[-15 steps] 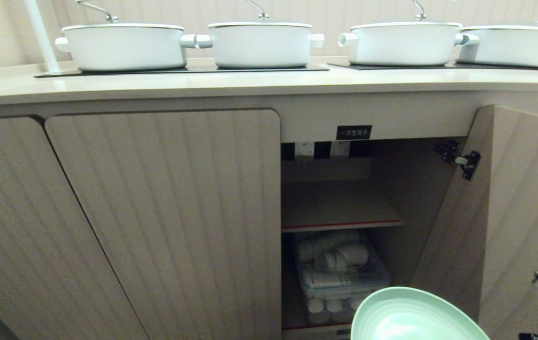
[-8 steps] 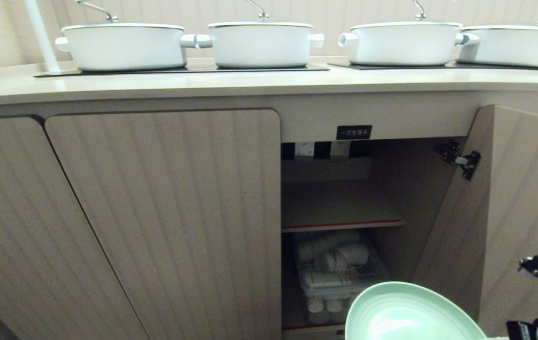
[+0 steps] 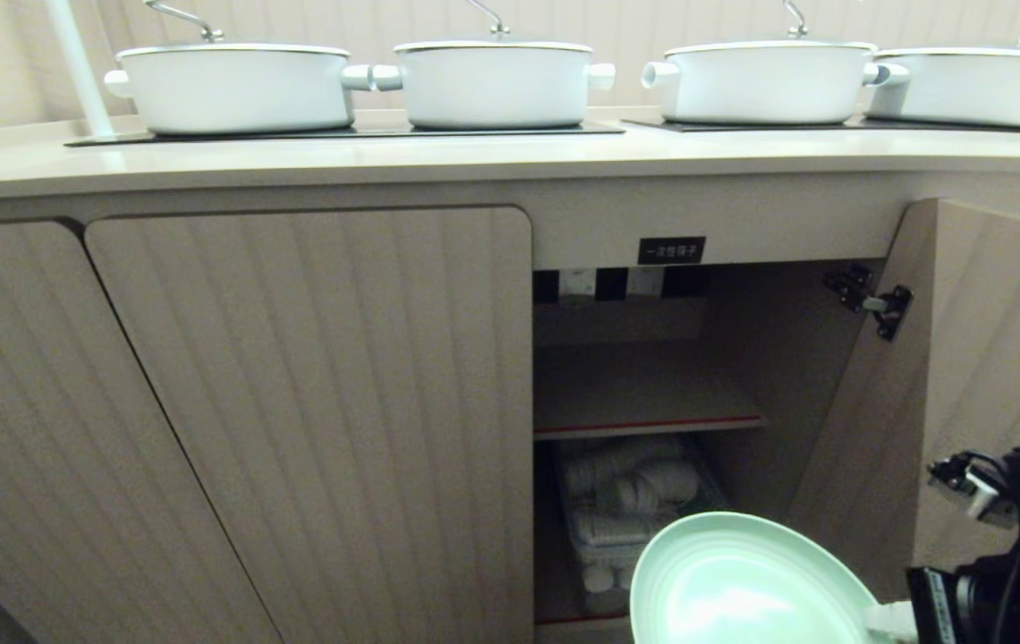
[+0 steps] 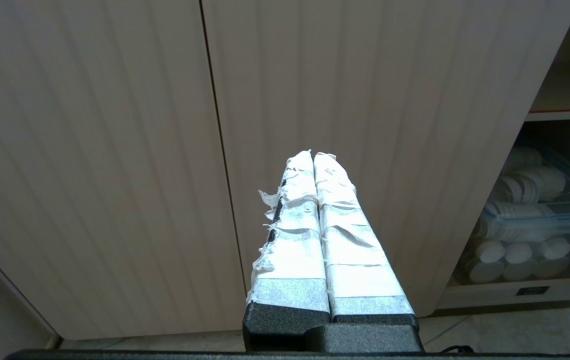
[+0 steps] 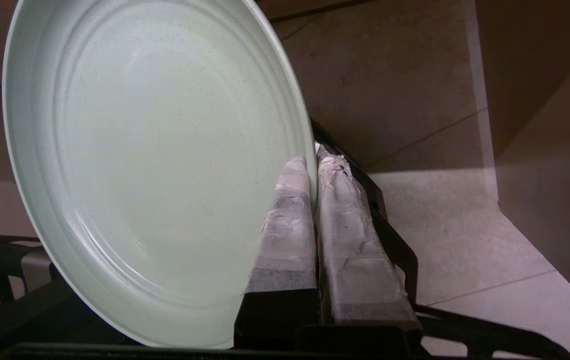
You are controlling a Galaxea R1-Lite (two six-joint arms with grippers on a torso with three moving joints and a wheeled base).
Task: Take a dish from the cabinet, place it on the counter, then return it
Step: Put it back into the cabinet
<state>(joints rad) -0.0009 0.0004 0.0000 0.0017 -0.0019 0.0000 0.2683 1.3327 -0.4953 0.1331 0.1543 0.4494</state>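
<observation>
Head camera faces the counter (image 3: 474, 161) and open cabinet (image 3: 644, 394) from high up. Left wrist camera shares the cabinet (image 4: 565, 150); right wrist camera looks floorward, close on the dish (image 5: 155, 165).

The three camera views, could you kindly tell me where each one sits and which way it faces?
Head view: high on the robot, looking forward and down at the counter and open cabinet; right arm at lower right.
Left wrist view: behind the shut left gripper, facing closed doors.
Right wrist view: behind the right gripper, clamped on the dish rim, floor beyond.
Shared: head and right wrist both show the dish.
</observation>
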